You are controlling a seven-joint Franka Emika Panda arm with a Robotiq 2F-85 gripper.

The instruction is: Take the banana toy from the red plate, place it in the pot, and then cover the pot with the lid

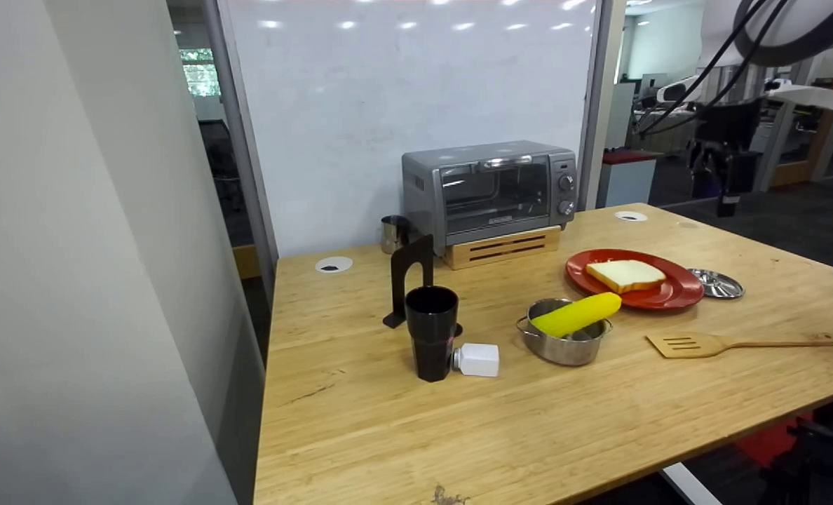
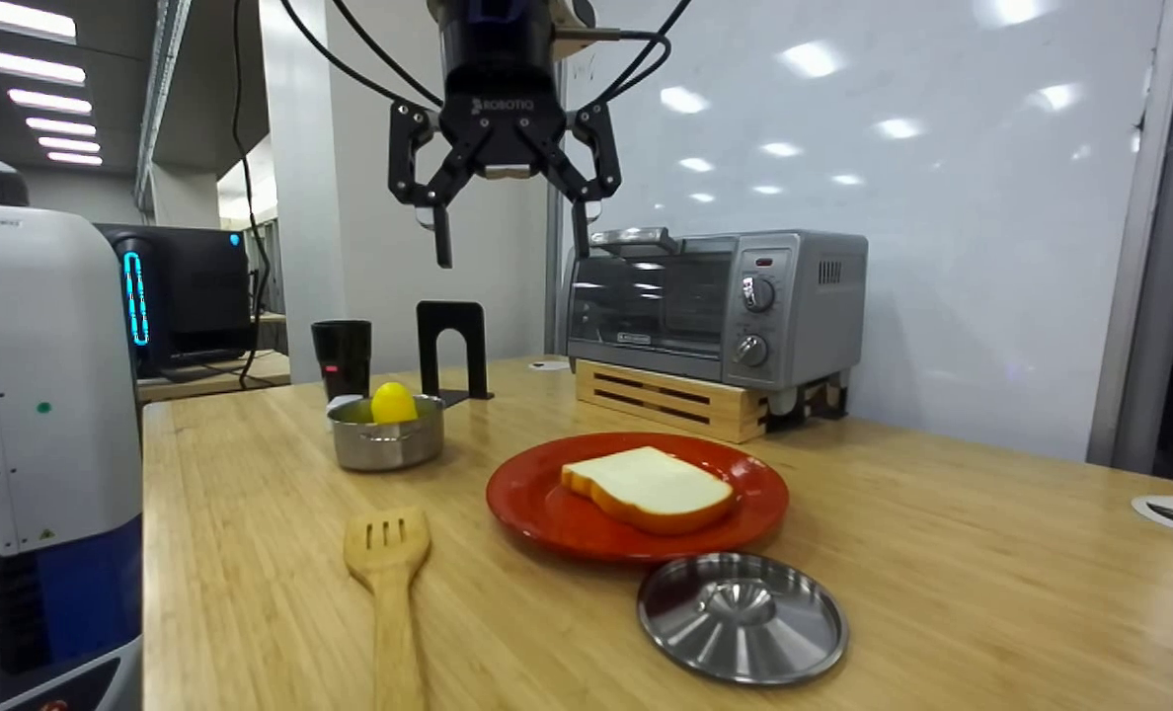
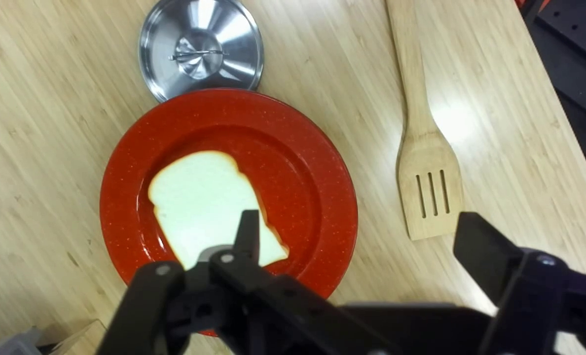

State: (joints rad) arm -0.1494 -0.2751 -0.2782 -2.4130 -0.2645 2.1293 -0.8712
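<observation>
Banana toy point(image 1: 576, 315): lies in the pot point(image 1: 562, 351), slanting, one end propped over the rim on the side toward the red plate point(image 1: 658, 299); its long axis runs from low left to raised right in an exterior view.
Tool point(image 2: 513, 255): mine hangs high over the counter point(image 2: 251, 553), jaws parted wide, nothing between them.
Lid point(image 2: 744, 617): by the task, my next thing to take, I judge; in an exterior view it lies well below my tool, to the near right, and mine is the only arm.
Lid's grip: round, no long axis; in the wrist view a thin bar point(image 3: 201, 53) seems to cross its middle left to right, much as my jaws are parted, so I reckon a wrist turn may help.
Plate's edge: right beside the lid's far rim; I cannot tell whether they touch.
Pot: far and left of the lid, past the plate; the banana toy's raised end could, I think, keep the lid from sitting flat.
Surface: flat, pale wood; a spatula point(image 2: 392, 592) lies left of the lid, and a bread slice point(image 2: 651, 484) rests on the plate.
Room: a toaster oven point(image 2: 720, 306) stands far, beyond the plate, before a whiteboard point(image 2: 972, 247); a black cup point(image 2: 343, 348) stands beyond the pot.
</observation>
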